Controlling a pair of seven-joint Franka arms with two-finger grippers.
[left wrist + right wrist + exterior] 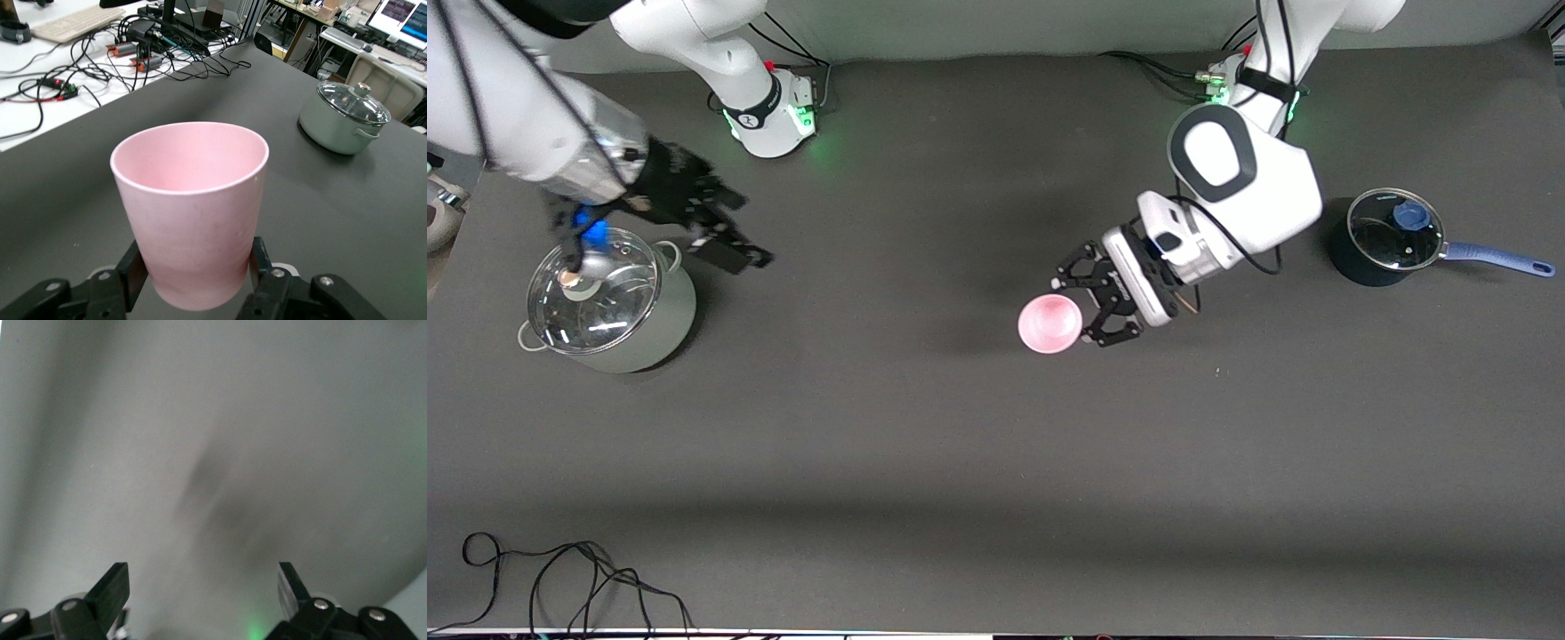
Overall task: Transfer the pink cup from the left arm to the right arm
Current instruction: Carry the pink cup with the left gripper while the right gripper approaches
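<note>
Cup: pink cup (1049, 324) upright, pinched in left gripper (1083, 302) — pickup done.
Receiver: right gripper (725, 247) spread, empty, well apart — handover left.

Both arms are cased in glossy white shells. A dark-rimmed oval cap is seen on the left arm (1249, 178); black cables are run along it. Its hand (1087, 304) is built of black skeletal linkages with silver screws. The right hand (716, 233) is black, seemingly blocky, blurred. Green lights glow at both bases.
</note>
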